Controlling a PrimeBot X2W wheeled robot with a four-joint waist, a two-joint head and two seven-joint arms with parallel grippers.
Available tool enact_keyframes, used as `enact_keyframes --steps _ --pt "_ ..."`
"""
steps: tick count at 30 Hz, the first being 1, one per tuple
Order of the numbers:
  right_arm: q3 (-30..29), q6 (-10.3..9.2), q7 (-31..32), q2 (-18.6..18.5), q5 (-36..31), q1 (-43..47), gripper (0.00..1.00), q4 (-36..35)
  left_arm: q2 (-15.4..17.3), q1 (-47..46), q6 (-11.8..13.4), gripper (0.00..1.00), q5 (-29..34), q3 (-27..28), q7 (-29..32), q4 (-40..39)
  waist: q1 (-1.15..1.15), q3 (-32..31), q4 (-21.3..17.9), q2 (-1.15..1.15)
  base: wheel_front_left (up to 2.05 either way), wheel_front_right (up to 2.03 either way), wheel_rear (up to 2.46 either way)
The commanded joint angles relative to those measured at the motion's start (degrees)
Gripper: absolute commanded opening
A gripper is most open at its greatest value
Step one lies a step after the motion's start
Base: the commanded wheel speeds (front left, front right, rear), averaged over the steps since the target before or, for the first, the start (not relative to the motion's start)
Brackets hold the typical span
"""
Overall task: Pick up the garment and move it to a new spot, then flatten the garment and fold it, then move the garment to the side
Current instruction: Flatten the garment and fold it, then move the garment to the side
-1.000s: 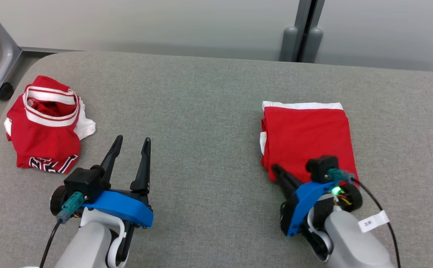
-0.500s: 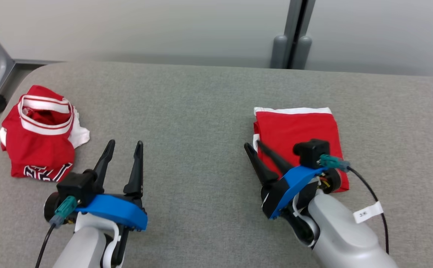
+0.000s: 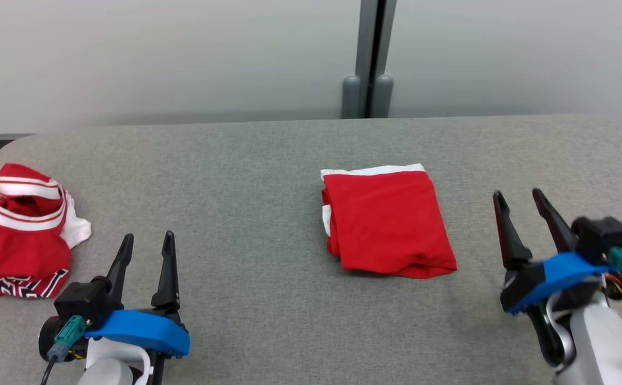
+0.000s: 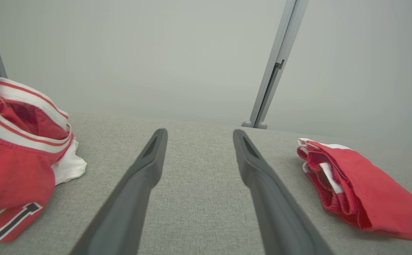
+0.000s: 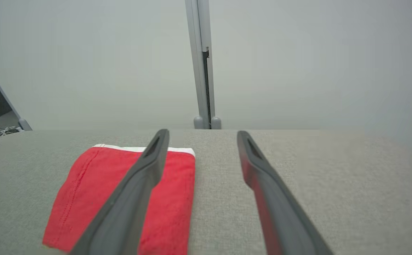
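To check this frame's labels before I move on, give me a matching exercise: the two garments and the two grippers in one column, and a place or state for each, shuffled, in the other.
Column one
1. folded garment
2. crumpled jersey
3. left gripper
4. right gripper

Column two
A. open and empty, right of the folded garment
B. bunched up at the left end of the table
C. lying flat near the middle of the table
D. open and empty, right of the crumpled jersey

Pairs: 1-C, 2-B, 3-D, 4-A
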Motion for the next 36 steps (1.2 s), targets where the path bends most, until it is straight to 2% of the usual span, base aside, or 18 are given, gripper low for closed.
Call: enact_keyframes --steps 1,5,10,20,36 --pt "-1.36 0.03 1.15 0.86 -1.46 2.46 1.0 -2.46 0.51 0.56 0.33 1.0 0.54 0.32 -0.24 -0.2 0.0 -0.59 -0.73 0.0 0.0 0.0 0.0" --pt "-2.64 0.03 3.52 1.65 -4.27 7.5 1.0 -8.04 0.94 1.07 0.72 1.0 0.68 0.85 -0.25 -0.06 0.0 -1.36 -1.8 0.0 0.0 0.0 0.0" --pt "-1.63 0.03 3.65 2.12 -4.09 10.99 1.0 -10.83 1.2 1.9 1.13 1.0 0.47 1.88 -0.25 -0.03 0.0 -2.34 -3.0 0.0 0.0 0.0 0.0" --pt "0.03 0.03 3.53 1.76 -2.58 11.92 1.0 -9.53 0.8 4.1 2.01 1.0 0.08 2.24 -0.25 -0.13 0.0 -3.41 -3.71 0.0 0.0 0.0 0.0" --pt "0.53 0.03 3.9 2.32 -1.74 11.05 1.0 -8.87 1.34 4.69 3.0 1.0 0.01 1.38 1.04 -1.53 0.0 -2.68 -2.55 0.0 0.0 0.0 0.0"
